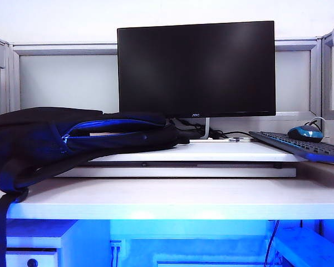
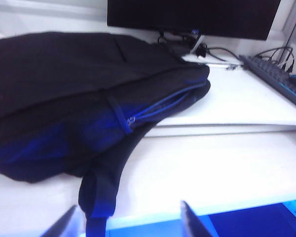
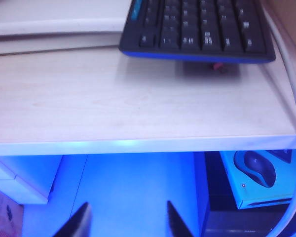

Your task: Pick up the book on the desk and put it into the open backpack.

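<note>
Lying inside backpack (image 1: 72,136), book mostly hidden; left gripper (image 2: 128,224), right gripper (image 3: 126,222) seen parted, empty, at desk (image 1: 172,200) edge.

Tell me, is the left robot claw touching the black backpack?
Apart. In the left wrist view the left end effector hangs in front of the desk edge, its fingertips clear of the backpack, though the dangling strap passes close between them.
</note>
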`<move>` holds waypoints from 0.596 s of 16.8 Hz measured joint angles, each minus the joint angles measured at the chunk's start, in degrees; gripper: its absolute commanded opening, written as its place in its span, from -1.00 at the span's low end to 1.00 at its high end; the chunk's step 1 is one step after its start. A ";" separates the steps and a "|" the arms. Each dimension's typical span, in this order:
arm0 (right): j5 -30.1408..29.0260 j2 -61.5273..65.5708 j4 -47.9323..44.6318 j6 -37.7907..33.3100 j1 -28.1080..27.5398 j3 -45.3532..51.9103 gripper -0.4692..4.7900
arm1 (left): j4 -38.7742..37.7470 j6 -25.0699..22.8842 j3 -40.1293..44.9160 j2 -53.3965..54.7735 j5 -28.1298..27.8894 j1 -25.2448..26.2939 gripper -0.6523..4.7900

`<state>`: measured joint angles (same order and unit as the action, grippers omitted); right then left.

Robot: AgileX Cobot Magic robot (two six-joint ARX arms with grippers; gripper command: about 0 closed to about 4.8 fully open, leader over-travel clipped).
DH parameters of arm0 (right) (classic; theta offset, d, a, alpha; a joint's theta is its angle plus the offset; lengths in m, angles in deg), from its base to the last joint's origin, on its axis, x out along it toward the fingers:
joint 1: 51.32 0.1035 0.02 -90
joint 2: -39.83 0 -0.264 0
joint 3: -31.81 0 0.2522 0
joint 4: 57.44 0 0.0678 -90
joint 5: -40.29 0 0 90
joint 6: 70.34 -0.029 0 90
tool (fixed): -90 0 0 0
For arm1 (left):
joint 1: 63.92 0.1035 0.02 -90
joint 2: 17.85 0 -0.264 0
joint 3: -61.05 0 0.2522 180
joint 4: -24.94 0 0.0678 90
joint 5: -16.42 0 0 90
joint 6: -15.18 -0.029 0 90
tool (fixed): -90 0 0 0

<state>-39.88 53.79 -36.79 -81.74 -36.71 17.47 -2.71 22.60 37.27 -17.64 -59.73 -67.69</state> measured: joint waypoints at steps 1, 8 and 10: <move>0.90 0.00 -0.63 0.00 0.00 0.02 -0.57 | 0.15 -0.02 0.00 0.00 0.00 0.00 0.12; 7.08 -0.02 -1.92 4.59 -2.27 0.02 -0.84 | 2.62 -1.36 4.11 0.00 -1.05 0.00 -0.70; 6.25 -0.02 -1.92 6.45 -4.76 0.02 -0.84 | 4.17 -1.33 5.97 0.00 -1.05 0.00 -0.78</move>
<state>-33.63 53.77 -38.71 -75.29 -41.47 17.49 1.46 21.26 43.23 -17.64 -60.78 -67.69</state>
